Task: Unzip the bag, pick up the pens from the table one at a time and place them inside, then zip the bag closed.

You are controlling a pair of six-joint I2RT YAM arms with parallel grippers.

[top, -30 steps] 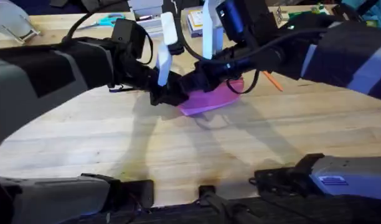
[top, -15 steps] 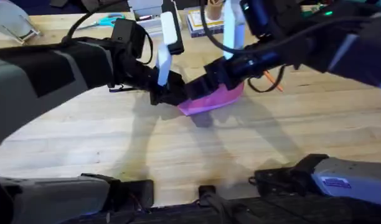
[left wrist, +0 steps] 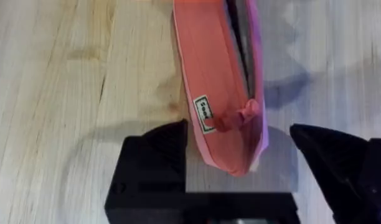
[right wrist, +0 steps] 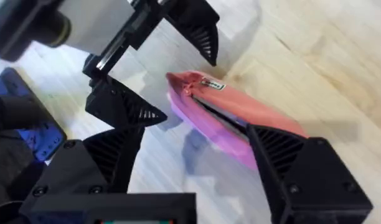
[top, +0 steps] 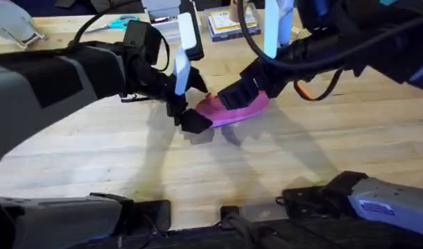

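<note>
The pink bag point(top: 233, 112) lies mid-table, and a dark slit runs along its zipper. My left gripper point(top: 191, 105) is open, its black fingers on either side of the bag's left end point(left wrist: 218, 93); the zipper pull point(left wrist: 237, 117) sits at that end. My right gripper point(top: 243, 93) hangs open over the bag's middle point(right wrist: 234, 115), which lies just beyond the fingertips point(right wrist: 284, 146). In front of the right arm, an orange pen point(top: 301, 88) lies on the table point(top: 198, 173), partly hidden by a cable.
Blue-handled scissors point(top: 121, 22) lie at the table's far edge, with a stack of books or boxes point(top: 229, 24) to their right. A white stand point(top: 11, 26) is at the far left. Bare wood stretches in front of the bag.
My right gripper has slid right along the bag and risen slightly. The left gripper's fingers have spread apart at the bag's end, which now shows between them.
</note>
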